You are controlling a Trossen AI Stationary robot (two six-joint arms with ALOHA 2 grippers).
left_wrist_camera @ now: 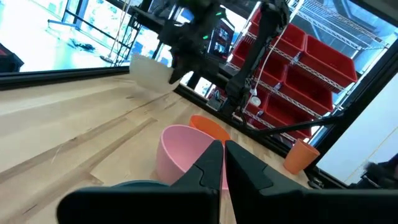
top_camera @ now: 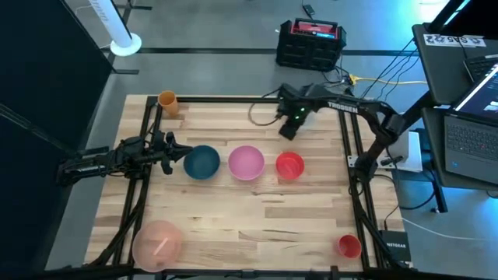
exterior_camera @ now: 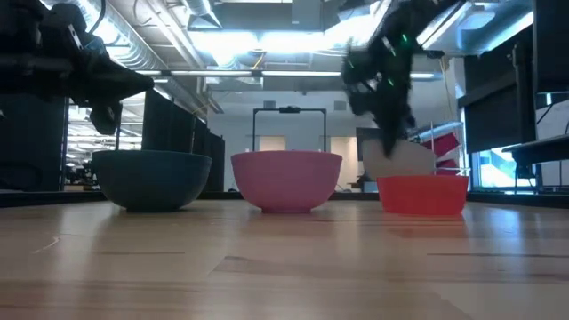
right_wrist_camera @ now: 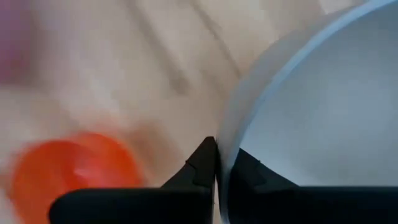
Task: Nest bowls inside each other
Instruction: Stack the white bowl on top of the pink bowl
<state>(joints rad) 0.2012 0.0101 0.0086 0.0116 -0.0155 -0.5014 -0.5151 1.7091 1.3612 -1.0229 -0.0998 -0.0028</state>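
Three bowls stand in a row mid-table: dark blue [top_camera: 201, 162], pink [top_camera: 246, 162] and red [top_camera: 289, 165]. A larger translucent pale-pink bowl [top_camera: 158, 241] rests on its base at the near left corner. My right gripper [top_camera: 289, 128] hangs just beyond the red bowl, toward the far edge, shut on a white bowl [right_wrist_camera: 323, 106] that also shows in the low view [exterior_camera: 402, 160]. The gripper hides that bowl in the high view. My left gripper [top_camera: 175, 152] waits shut and level, just left of the blue bowl. My right gripper pinches the white bowl's rim [right_wrist_camera: 222, 152], one finger inside the bowl and one outside. The fingers come from above, pointing steeply down. The bowl hangs tilted below them, clear of the table [left_wrist_camera: 152, 73].
A small orange cup [top_camera: 167, 100] stands at the far left corner and a small red cup [top_camera: 348, 246] at the near right. A black frame [top_camera: 233, 99] edges the wooden table. Bare wood lies in front of the bowl row.
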